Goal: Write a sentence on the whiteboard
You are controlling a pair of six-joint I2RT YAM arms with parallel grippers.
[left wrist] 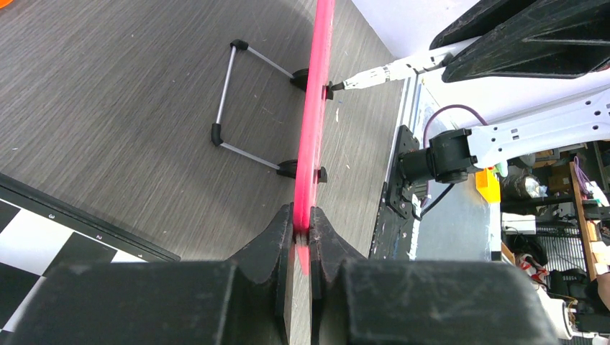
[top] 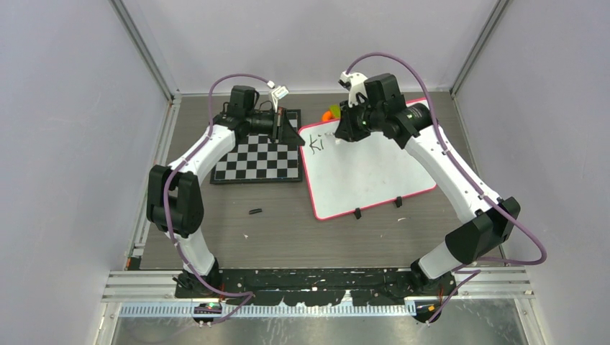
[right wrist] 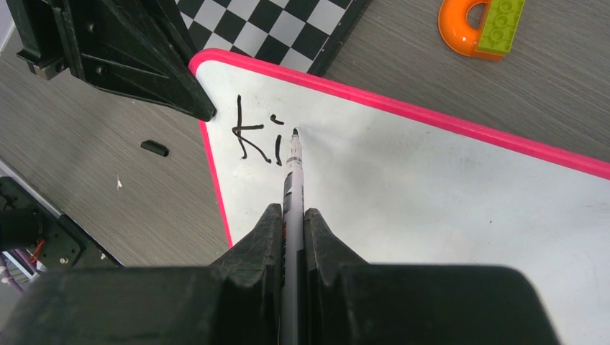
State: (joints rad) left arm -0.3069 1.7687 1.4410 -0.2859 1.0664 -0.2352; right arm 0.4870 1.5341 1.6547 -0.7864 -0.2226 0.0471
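The whiteboard (top: 374,172), white with a pink frame, stands tilted on the table right of centre. Black marker letters "ki" (right wrist: 255,136) stand at its top left corner and also show in the top view (top: 317,141). My right gripper (right wrist: 291,215) is shut on a white marker (right wrist: 291,172), whose black tip rests on the board just right of the "i". My left gripper (left wrist: 302,219) is shut on the board's pink edge (left wrist: 316,108) at its left corner. In the top view the left gripper (top: 293,133) is beside the letters, and the right gripper (top: 345,133) is over the board's far edge.
A black-and-white checkerboard (top: 259,159) lies left of the whiteboard. An orange and green toy (right wrist: 480,25) sits behind the board's far edge. A small black cap (top: 255,211) lies on the table. Two black clips (left wrist: 298,75) and a wire stand (left wrist: 230,93) are on the board's near edge.
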